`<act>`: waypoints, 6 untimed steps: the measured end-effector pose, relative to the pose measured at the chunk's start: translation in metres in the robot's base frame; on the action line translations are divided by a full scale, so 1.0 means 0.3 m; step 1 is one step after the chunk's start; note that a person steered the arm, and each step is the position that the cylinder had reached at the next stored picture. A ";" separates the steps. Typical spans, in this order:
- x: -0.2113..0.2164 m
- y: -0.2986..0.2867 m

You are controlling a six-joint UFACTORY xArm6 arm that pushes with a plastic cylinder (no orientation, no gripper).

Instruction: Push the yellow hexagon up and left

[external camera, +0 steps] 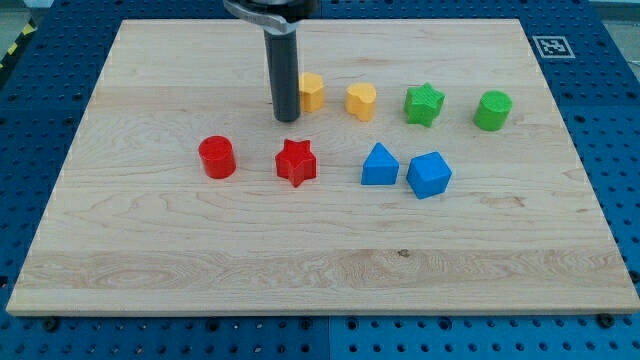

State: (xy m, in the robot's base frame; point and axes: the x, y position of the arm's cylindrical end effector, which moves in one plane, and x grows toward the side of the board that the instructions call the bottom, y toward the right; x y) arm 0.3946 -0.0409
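Wooden board (320, 260) on blue perforated table (30, 90); tip (287, 119) beside yellow hexagon (313, 92).

Pale wood board (200, 260) w/ smooth grain; blocks look matt plastic, e.g. red star (296, 162).

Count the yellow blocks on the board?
2. The yellow hexagon sits at the view's top centre, partly hidden behind my rod, my tip at its left. The yellow heart sits just right of it. None seem hidden.
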 end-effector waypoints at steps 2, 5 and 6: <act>-0.045 0.107; -0.164 0.127; -0.219 0.136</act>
State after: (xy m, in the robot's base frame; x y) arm 0.3288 -0.0002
